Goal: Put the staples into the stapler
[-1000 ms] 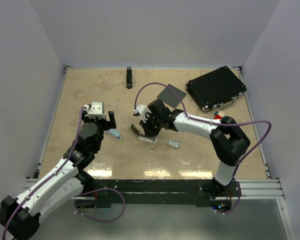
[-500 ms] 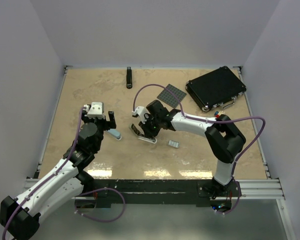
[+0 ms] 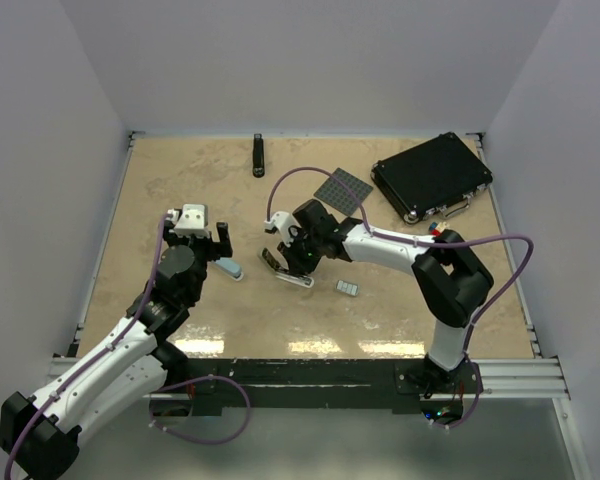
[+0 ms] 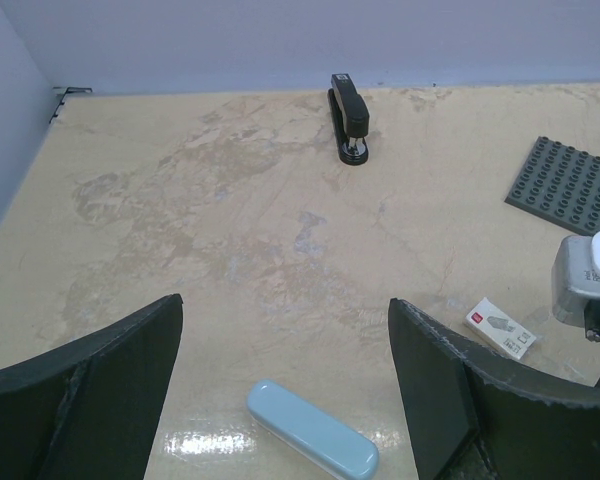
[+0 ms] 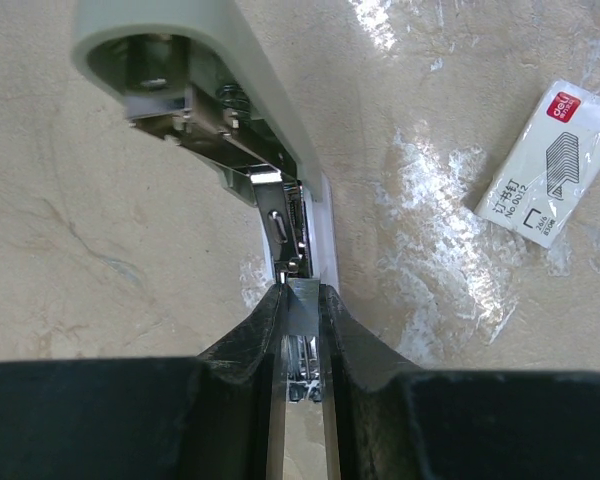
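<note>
The stapler (image 3: 298, 281) lies open near the middle of the table, a little toward the near edge. In my right wrist view its grey-green lid (image 5: 210, 70) is swung up and off to the left, baring the metal channel (image 5: 280, 215). That channel runs almost straight ahead of my right gripper (image 5: 300, 292), long axis in line with my fingers. My right fingers are pinched nearly together on a thin silvery strip (image 5: 300, 365) with its front end at the mouth of the channel. I take it for staples, though I cannot rule out the stapler's own rail. The next move turns on that line: the strip should slide forward along the channel, not across it.

My right arm is the one on the job. My left gripper (image 3: 209, 238) hangs well to the left with its fingers wide apart and nothing in them, and the blue part (image 4: 310, 445) lies on the table just below and between them.

The white box (image 5: 548, 165) lies flat just beside the stapler. My left wrist view shows the box (image 4: 500, 328) too, but not the stapler. The top view also shows the box, right of the stapler toward the near edge, but there my wrist hides the pinch.
</note>
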`<state>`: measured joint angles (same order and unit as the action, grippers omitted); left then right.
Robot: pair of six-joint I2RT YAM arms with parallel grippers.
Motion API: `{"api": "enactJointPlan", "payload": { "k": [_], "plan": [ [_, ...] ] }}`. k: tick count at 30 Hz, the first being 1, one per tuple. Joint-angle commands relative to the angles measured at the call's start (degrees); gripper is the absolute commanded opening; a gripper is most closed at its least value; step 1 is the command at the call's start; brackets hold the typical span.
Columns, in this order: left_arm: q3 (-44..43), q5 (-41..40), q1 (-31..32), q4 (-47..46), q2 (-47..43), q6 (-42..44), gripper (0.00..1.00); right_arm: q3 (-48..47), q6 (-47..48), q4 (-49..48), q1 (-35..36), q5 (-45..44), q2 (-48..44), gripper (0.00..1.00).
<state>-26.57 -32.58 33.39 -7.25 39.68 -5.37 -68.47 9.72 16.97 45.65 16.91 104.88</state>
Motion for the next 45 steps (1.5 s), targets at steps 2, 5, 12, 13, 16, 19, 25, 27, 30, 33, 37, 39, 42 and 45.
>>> {"api": "enactJointPlan", "payload": {
  "k": [2, 5, 12, 13, 16, 19, 25, 27, 30, 33, 37, 39, 42, 45],
  "plan": [
    [-0.2, 0.2, -0.4, -2.5, -0.1, -0.5, 0.88, -1.1, -2.9, 0.4, 0.2, 2.2, -3.5, 0.07],
    [-0.2, 0.2, -0.4, -2.5, -0.2, -0.4, 0.88, -1.0, -3.9, 0.5, 0.2, 2.6, -3.3, 0.07],
    [-0.3, 0.2, -0.5, -2.7, 0.0, -0.4, 0.88, -0.1, -4.0, -0.4, 0.2, 2.1, -3.4, 0.06],
    [-0.2, 0.2, -0.4, -2.6, 0.1, -0.3, 0.88, -0.1, -3.8, -0.4, 0.2, 2.0, -3.2, 0.06],
    [-0.2, 0.2, -0.5, -2.6, 0.0, -0.4, 0.88, -0.1, -3.5, -0.4, 0.3, 1.5, -2.5, 0.06],
    [-0.2, 0.1, -0.4, -2.5, 0.0, -0.4, 0.88, -0.1, -2.9, -0.1, 0.2, 0.6, -2.1, 0.06],
    [-0.2, 0.1, -0.4, -2.6, 0.0, -0.3, 0.88, -0.5, -1.5, 0.9, 0.2, -0.7, -1.3, 0.06],
    [-0.2, 0.1, -0.5, -2.6, 0.0, -0.3, 0.88, -0.7, -1.5, 1.0, 0.1, -0.3, -0.9, 0.06],
    [-0.2, 0.1, -0.4, -2.6, 0.0, -0.3, 0.88, -0.5, -1.1, 1.0, 0.1, 0.0, -0.8, 0.06],
    [-0.2, 0.1, -0.4, -2.6, 0.0, -0.3, 0.88, -0.4, -0.8, 1.3, 0.2, 0.2, -0.4, 0.06],
    [-0.2, 0.1, -0.5, -2.6, 0.0, -0.3, 0.88, -0.4, -0.6, 1.3, 0.1, 0.6, -0.1, 0.06],
    [-0.2, 0.1, -0.4, -2.6, -0.1, -0.3, 0.88, -0.4, -0.6, 1.3, 0.2, 0.8, 0.1, 0.06],
    [-0.2, 0.1, -0.5, -2.6, 0.0, -0.3, 0.88, -0.4, -0.5, 1.3, 0.2, 0.9, 0.3, 0.06],
    [-0.2, 0.1, -0.5, -2.6, 0.0, -0.3, 0.88, -0.3, -0.4, 1.2, 0.1, 0.9, 0.7, 0.06]
  ]
}}
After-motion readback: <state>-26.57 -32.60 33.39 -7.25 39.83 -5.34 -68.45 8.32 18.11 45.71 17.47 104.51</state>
